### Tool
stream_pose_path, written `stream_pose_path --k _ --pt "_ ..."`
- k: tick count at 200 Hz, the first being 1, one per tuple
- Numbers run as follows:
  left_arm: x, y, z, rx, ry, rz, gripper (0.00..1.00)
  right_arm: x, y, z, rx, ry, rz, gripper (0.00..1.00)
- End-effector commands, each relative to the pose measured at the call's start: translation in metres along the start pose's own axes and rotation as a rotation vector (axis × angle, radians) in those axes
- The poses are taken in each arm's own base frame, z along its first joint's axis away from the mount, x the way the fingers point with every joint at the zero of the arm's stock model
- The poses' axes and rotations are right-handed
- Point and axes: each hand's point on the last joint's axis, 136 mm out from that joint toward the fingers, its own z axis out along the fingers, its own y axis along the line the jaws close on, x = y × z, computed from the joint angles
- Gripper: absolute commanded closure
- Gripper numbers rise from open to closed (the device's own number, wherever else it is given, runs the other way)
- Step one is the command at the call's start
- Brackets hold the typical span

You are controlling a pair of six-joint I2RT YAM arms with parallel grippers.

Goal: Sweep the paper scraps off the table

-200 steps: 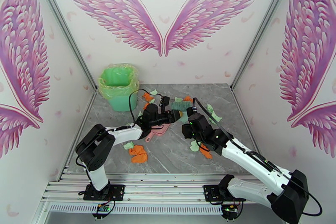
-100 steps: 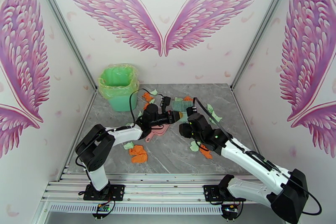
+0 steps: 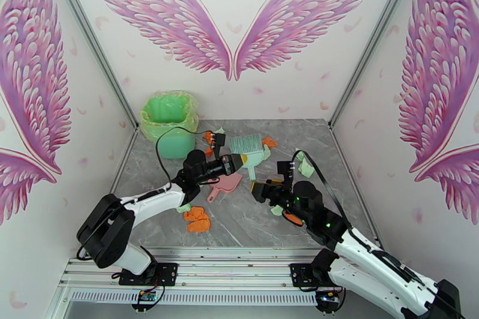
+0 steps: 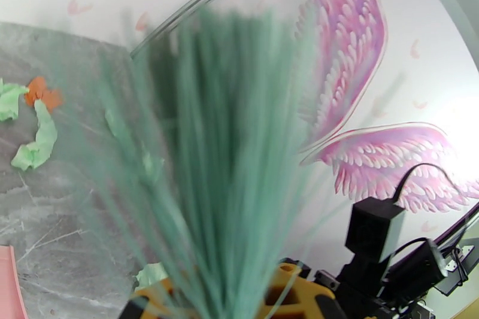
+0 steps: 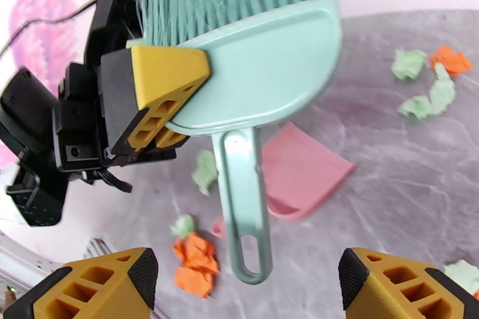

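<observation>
Compared with one second before, the right gripper [image 3: 265, 187] had released the brush [image 3: 246, 148] handle and drawn back to the right of the dustpan [image 3: 226, 185]. The left arm had drawn the brush a little to the left.

The right gripper's jaws stood wide apart and empty. In the right wrist view the handle's loop end sat between them, clear of both. The left gripper [image 3: 238, 160] was clamped on the brush head, one yellow finger [image 5: 161, 90] pressed against its flat back, with the bristles pointing away from the dustpan.

The dustpan lay flat on the table [image 3: 251, 227], untouched. Paper scraps [image 3: 197, 218] lay scattered on the table: an orange and green clump on the near side of the dustpan, green bits to its right, and more beyond it. A green lined bin [image 3: 169, 124] stood beyond and left of the dustpan. Walls [image 3: 239, 99] painted with pink wings enclosed the table.
</observation>
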Motion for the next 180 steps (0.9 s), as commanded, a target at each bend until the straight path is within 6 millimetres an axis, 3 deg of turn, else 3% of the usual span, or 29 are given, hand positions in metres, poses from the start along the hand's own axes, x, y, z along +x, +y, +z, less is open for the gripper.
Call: stream_pose_path --k 1,44,77,129,180 --pt "-0.021 -0.028 -0.017 0.07 -0.098 0.032 1.0 -0.024 0.033 -0.008 -0.191 -0.137 0.033 0.12" --pt "-0.033 -0.053 -0.028 0.187 -0.166 0.011 1.0 -0.03 0.069 -0.003 -0.439 -0.169 0.093 0.14" --pt "-0.039 -0.063 -0.028 0.285 -0.205 -0.035 1.0 -0.035 0.082 0.006 -0.525 -0.18 0.111 0.2" --pt "-0.037 -0.056 -0.038 0.304 -0.302 -0.067 1.0 -0.055 0.085 -0.007 -0.53 -0.293 0.08 0.28" --pt "-0.03 -0.061 -0.034 0.293 -0.334 -0.063 1.0 -0.061 0.078 -0.001 -0.486 -0.322 0.094 0.33"
